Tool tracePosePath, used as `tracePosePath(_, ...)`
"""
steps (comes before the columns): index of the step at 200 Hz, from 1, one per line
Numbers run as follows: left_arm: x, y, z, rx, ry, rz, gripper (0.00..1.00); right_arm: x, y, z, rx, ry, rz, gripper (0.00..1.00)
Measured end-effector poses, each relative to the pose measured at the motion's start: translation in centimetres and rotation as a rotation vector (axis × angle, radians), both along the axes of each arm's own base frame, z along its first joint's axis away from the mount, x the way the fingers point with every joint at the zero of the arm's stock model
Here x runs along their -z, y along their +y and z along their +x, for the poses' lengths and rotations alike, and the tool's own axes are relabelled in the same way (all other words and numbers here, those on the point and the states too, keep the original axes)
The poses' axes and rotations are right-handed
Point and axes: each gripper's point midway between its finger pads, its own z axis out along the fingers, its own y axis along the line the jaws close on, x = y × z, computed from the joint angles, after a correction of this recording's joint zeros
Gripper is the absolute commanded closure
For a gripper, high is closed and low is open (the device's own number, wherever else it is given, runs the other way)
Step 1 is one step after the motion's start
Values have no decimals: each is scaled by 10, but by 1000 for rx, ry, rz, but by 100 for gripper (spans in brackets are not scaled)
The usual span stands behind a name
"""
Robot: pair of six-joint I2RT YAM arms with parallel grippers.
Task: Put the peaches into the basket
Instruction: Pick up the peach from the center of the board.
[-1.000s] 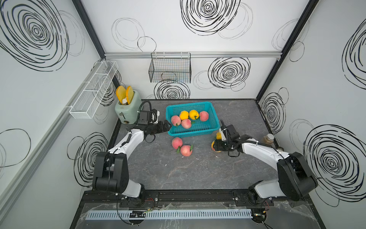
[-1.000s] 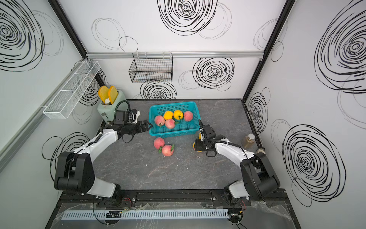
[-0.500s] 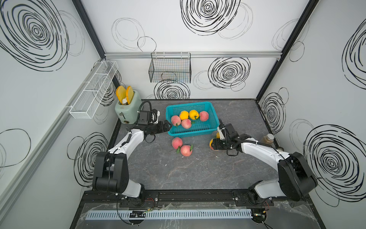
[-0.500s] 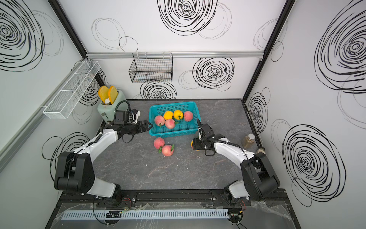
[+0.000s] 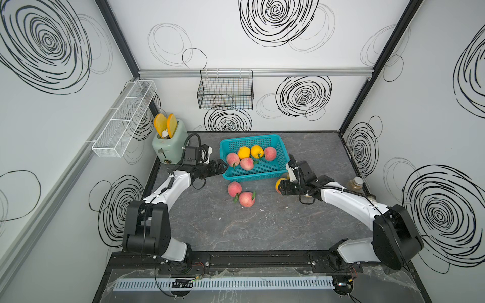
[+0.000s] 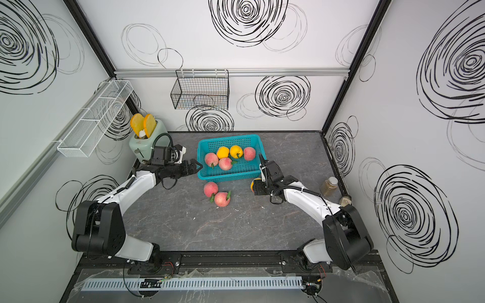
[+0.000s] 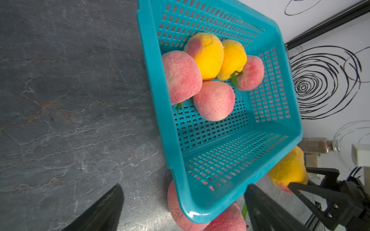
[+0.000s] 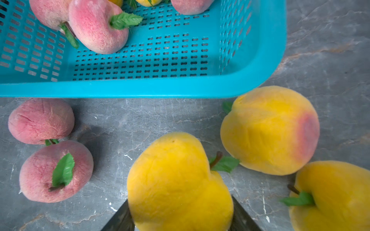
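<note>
Nearest you, two pink peaches (image 5: 246, 199) lie side by side on the table (image 5: 262, 236), not yet picked up. Just beyond them, your right gripper (image 8: 180, 202) is closed on a yellow peach (image 8: 172, 170), so I judge this to be the carry step. I cannot tell whether the fruit is clear of the table. Two more yellow peaches (image 8: 268, 130) sit loose beside it.

Next, lift over the near rim and release above the bare near half of the basket (image 5: 252, 176). The basket stands mid-table, teal and perforated. It holds five peaches (image 5: 246, 164) bunched toward its far side, three pink and two yellow. Your left gripper (image 5: 223, 166) is spread wide at the basket's left rim, holding nothing.
</note>
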Motion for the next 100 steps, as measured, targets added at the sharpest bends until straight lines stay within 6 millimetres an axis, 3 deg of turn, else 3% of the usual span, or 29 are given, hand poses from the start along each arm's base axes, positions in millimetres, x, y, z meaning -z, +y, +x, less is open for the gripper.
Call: tracePosePath(100, 0, -1, 0, 3, 1, 0, 2, -58, 24, 23, -60, -125, 85, 38)
